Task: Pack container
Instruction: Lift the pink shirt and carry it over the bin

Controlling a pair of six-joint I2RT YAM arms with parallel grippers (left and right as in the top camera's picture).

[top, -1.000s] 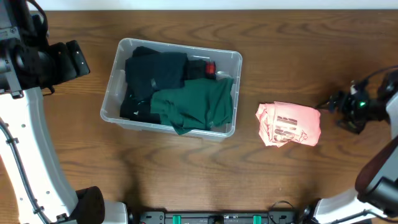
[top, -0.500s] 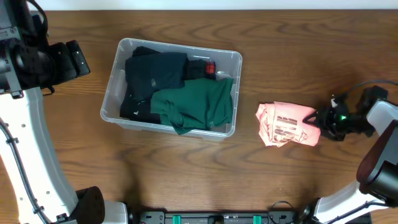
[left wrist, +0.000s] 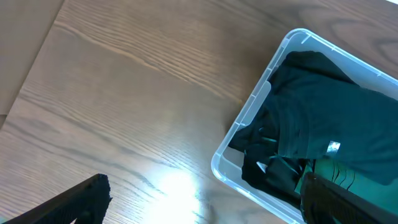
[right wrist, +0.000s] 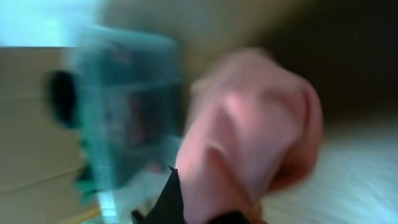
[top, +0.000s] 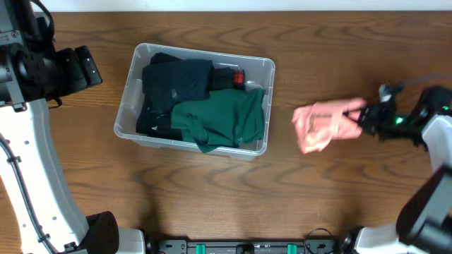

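The container (top: pixel 132 83) is a clear plastic bin left of the table's middle, holding dark clothes (top: pixel 176 81) and a green garment (top: pixel 222 116). A pink garment (top: pixel 323 123) hangs bunched to its right, with my right gripper (top: pixel 360 116) shut on its right edge. In the blurred right wrist view the pink cloth (right wrist: pixel 255 130) fills the space by my dark fingertip (right wrist: pixel 171 199), and the container (right wrist: pixel 124 112) shows behind it. My left gripper (top: pixel 88 67) hovers open left of the bin. The left wrist view shows the bin's corner (left wrist: pixel 249 124) with nothing between the wide-apart fingers (left wrist: pixel 68 202).
Bare wooden tabletop (top: pixel 212 190) surrounds the bin. The white left arm (top: pixel 28 162) runs down the left side, and the right arm (top: pixel 431 204) stands at the right edge. The table's pale far edge (top: pixel 282 5) runs along the top.
My right gripper moved left onto the pink garment, shut on its right edge and pulled it up off the table, so it now hangs bunched. The left arm has not moved.
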